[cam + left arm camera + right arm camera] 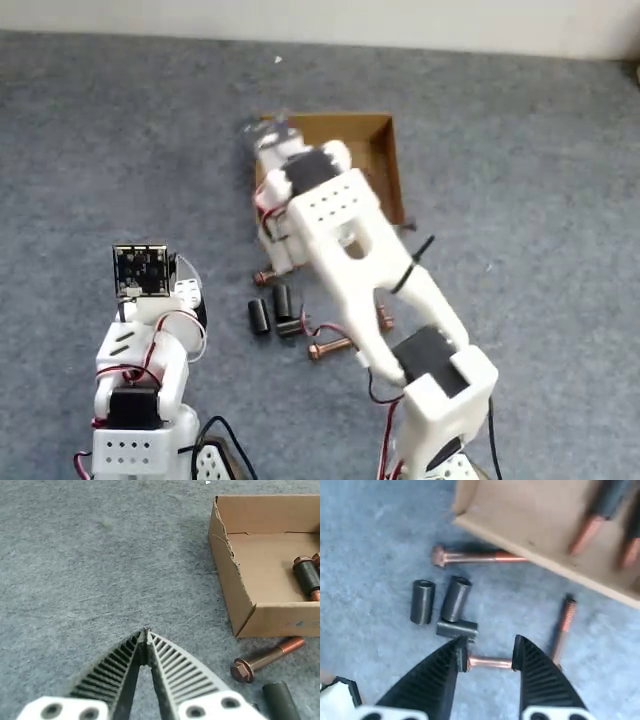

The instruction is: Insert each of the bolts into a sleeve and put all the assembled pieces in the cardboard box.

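Your right end effector (489, 644), released and empty, hangs over a loose copper bolt (490, 662) on the grey bench (370, 540), on the near side of the cardboard box (530, 515). The bolt shows between the two fingers, its long axis running from one finger toward the other, so a wrist turn looks needed before closing. Its shank is bare, with no sleeve on it. Three black sleeves (422, 601) lie just left of it, the closest sleeve (457, 628) almost touching. Your left end effector (146, 634) sits clenched on nothing, farther off to the left. Assembled pieces (307, 577) already rest in the box.
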### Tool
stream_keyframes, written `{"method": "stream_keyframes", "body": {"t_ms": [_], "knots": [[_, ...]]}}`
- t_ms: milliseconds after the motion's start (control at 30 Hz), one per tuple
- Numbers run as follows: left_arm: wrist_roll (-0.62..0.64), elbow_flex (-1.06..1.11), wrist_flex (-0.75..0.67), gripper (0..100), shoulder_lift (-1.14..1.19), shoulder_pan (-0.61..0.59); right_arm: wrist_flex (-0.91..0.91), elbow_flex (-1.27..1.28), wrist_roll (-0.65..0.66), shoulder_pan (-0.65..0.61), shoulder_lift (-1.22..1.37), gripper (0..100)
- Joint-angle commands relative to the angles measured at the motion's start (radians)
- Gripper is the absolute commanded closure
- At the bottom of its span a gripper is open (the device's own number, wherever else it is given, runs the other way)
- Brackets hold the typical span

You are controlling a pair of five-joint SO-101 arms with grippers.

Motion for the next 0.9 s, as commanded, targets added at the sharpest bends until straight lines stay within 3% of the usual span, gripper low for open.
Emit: {"method": "stream_keyframes", "body": {"t_ms": [0, 300, 867], "knots": [[-0.009, 0.021, 0.006, 99, -0.007, -0.013, -0.183, 0.154, -0.052, -0.061, -0.015, 86.1], [-0.009, 0.021, 0.006, 99, -0.007, -0.013, -0.412, 0.343, -0.157, -0.064, -0.015, 86.1], [-0.011, 0.021, 0.006, 99, -0.007, -0.036, -0.674, 0.582, -0.153, -0.119, -0.012, 87.0]]}}
